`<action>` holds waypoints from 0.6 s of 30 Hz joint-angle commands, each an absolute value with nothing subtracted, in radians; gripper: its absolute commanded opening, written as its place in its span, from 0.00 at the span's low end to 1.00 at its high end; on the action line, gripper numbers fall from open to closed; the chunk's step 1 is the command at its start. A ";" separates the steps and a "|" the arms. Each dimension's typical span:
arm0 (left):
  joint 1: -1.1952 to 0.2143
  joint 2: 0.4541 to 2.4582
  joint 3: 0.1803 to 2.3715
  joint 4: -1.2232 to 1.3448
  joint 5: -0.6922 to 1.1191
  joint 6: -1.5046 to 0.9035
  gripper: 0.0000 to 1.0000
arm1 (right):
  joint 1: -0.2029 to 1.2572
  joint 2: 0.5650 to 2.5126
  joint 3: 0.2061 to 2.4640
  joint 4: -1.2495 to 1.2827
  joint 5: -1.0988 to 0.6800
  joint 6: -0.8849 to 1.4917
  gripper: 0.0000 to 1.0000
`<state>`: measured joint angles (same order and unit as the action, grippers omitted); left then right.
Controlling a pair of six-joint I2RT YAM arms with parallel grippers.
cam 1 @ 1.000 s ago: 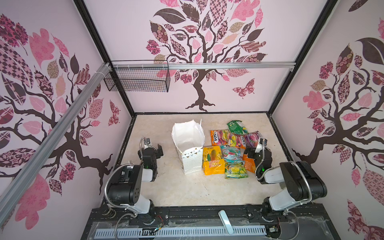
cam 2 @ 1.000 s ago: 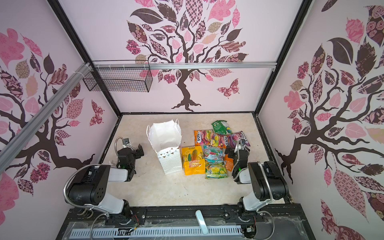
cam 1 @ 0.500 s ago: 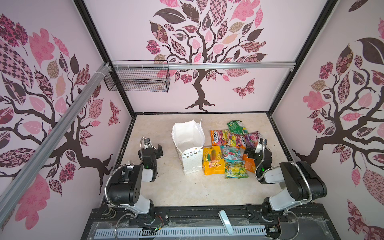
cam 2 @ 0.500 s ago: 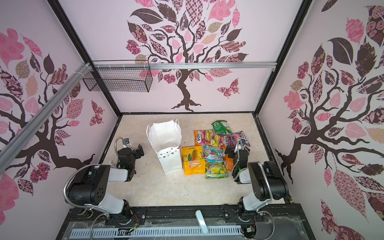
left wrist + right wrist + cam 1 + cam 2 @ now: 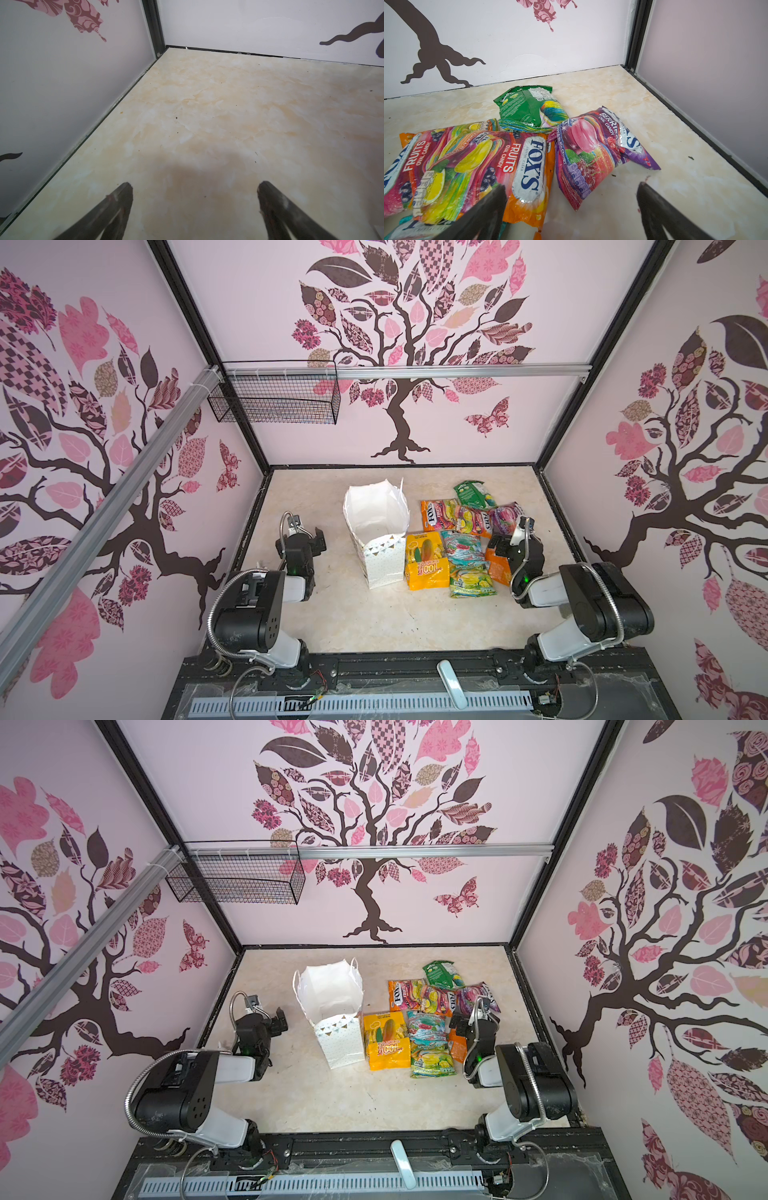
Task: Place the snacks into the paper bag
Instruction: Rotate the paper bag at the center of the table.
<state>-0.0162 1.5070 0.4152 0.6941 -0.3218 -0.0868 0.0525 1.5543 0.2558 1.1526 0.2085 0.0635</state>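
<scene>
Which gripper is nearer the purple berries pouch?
Right. The right gripper hangs open beside the purple berries pouch; the left gripper is on the other side of the paper bag.

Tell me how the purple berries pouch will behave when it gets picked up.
The purple berries pouch looks glossy, so it may slip in a shallow pinch. Its creased, bulging film suggests it will sag and bend rather than stay flat. Its edge seems to meet the orange fruits pouch, so lifting it may nudge that one.
</scene>
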 commanded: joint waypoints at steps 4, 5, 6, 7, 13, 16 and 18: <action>0.003 1.365 0.723 0.055 -0.361 -0.288 0.98 | 0.062 1.349 0.444 0.763 0.245 0.120 1.00; 0.000 1.345 0.744 0.000 -0.355 -0.340 0.98 | 0.062 1.303 0.471 0.700 0.193 0.161 1.00; -0.003 1.317 0.752 -0.039 -0.346 -0.391 0.98 | 0.063 1.263 0.495 0.649 0.116 0.178 1.00; -0.006 1.291 0.752 -0.058 -0.323 -0.429 0.98 | 0.073 1.236 0.520 0.605 0.069 0.185 1.00; -0.039 1.128 0.863 -0.330 -0.253 -0.507 0.97 | 0.200 1.090 0.702 0.194 -0.022 0.120 0.96; -0.040 1.012 0.909 -0.429 -0.170 -0.529 0.98 | 0.209 1.012 0.713 0.137 -0.144 0.172 0.93; -0.040 0.936 0.940 -0.486 -0.096 -0.519 0.98 | 0.214 0.969 0.719 0.112 -0.270 0.219 0.89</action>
<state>-0.0383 1.0267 0.8486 -0.3325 -0.1970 -0.4835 0.2104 1.0241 0.6876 0.2588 -0.0872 0.1627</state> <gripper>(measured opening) 0.977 0.900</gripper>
